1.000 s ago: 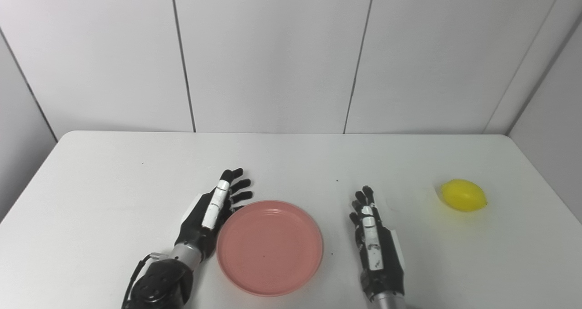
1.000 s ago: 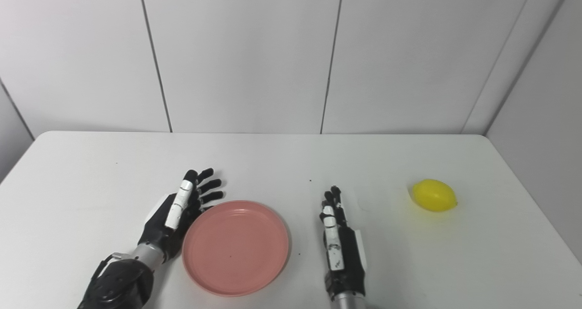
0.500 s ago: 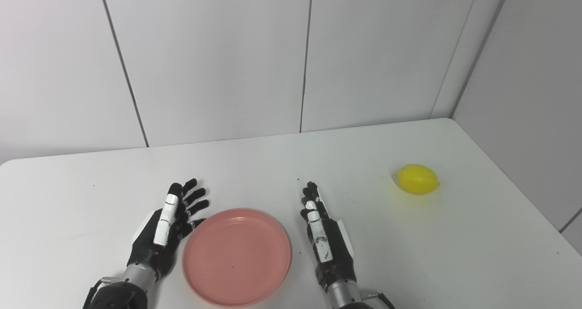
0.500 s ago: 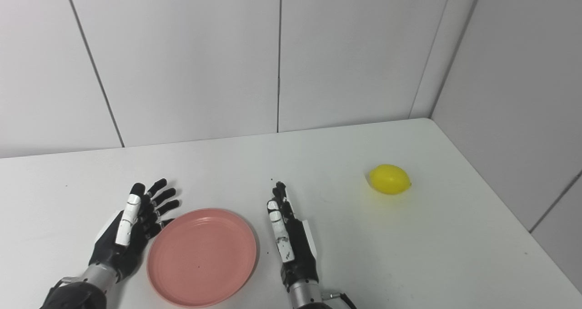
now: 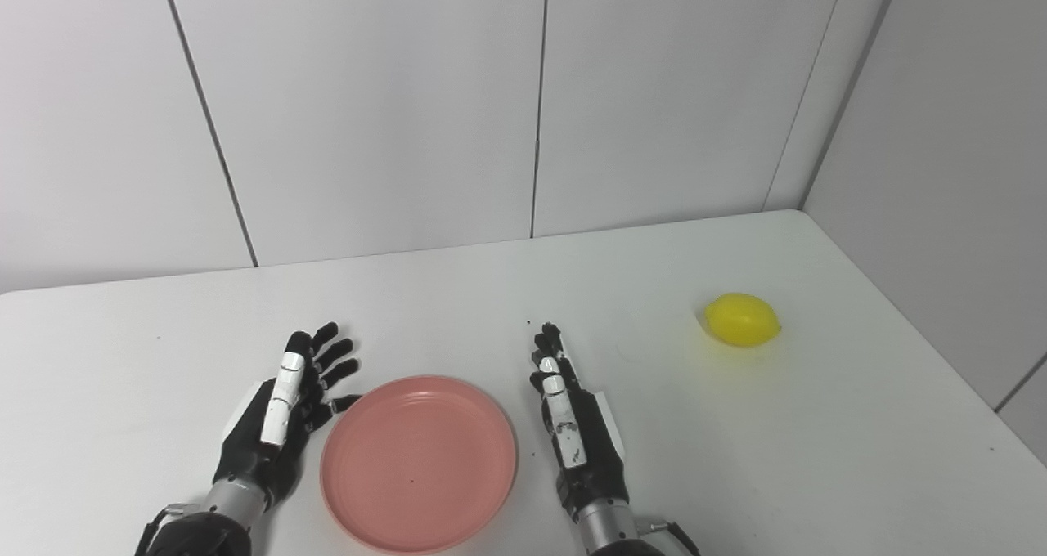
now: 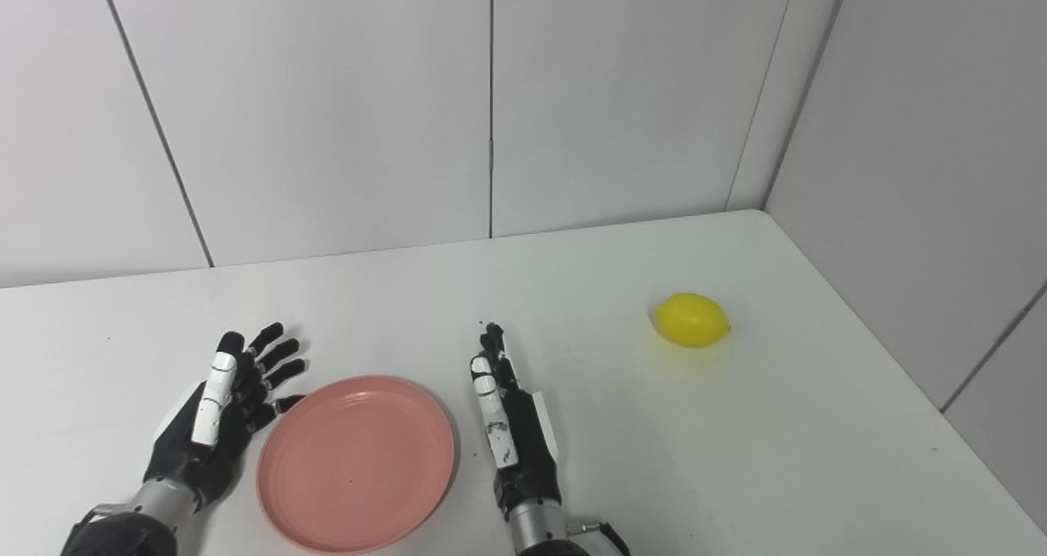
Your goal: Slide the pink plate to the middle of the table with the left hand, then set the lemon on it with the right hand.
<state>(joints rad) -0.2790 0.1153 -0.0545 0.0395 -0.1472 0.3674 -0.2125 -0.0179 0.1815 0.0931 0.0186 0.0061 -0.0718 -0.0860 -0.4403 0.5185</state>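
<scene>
The left eye view has swung toward the right since a second ago, but the things on the table point(image 5: 458, 294) have barely moved. The pink plate point(image 5: 419, 463) lies near the front edge, between both hands. The left hand point(image 5: 282, 405), fingers spread and empty, sits just beside its rim. The right hand point(image 5: 572, 425) is flat, empty, well apart from the lemon point(image 5: 743, 320). The lemon step looks ready.

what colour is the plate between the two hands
Pink, a salmon shade; the plate shows best in the left eye view.
</scene>
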